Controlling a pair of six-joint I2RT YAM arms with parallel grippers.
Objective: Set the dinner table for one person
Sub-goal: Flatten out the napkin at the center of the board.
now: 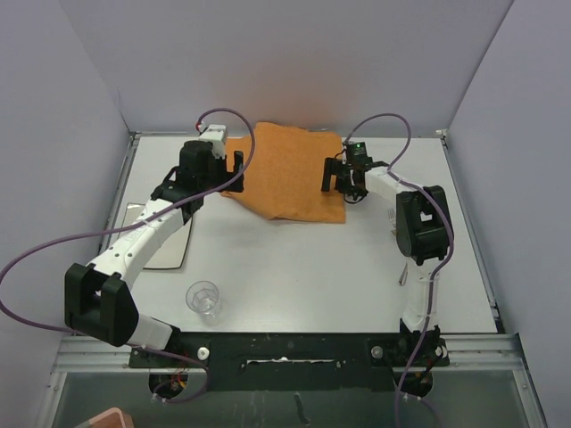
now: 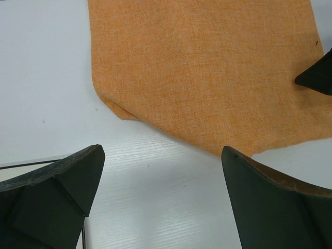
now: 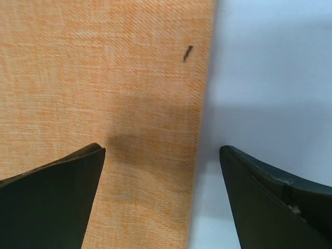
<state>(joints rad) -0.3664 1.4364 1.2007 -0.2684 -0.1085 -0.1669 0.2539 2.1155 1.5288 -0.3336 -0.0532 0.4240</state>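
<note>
Evidently the cloth-laying step is in hand. The tabletop (image 1: 303, 267) lies beneath the orange placemat (image 1: 290, 174). The left tool (image 1: 236, 169) and right tool (image 1: 343, 187) are held spread (nothing pinched) at the placemat's left and right edges; next, the right edge must be pinched.

Open stretch of dinner table (image 1: 312, 267) mid-front; glass (image 1: 204, 300) near-left, plate (image 1: 171, 248) left, placemat (image 1: 290, 174) far centre.

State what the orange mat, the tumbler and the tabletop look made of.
Orange mat: woven cloth, matte; crossed threads show.
Tumbler: clear glass or plastic, see-through; cannot tell which.
Dinner table: smooth pale matte surface, perhaps laminate; faint grain in the left wrist view.
</note>
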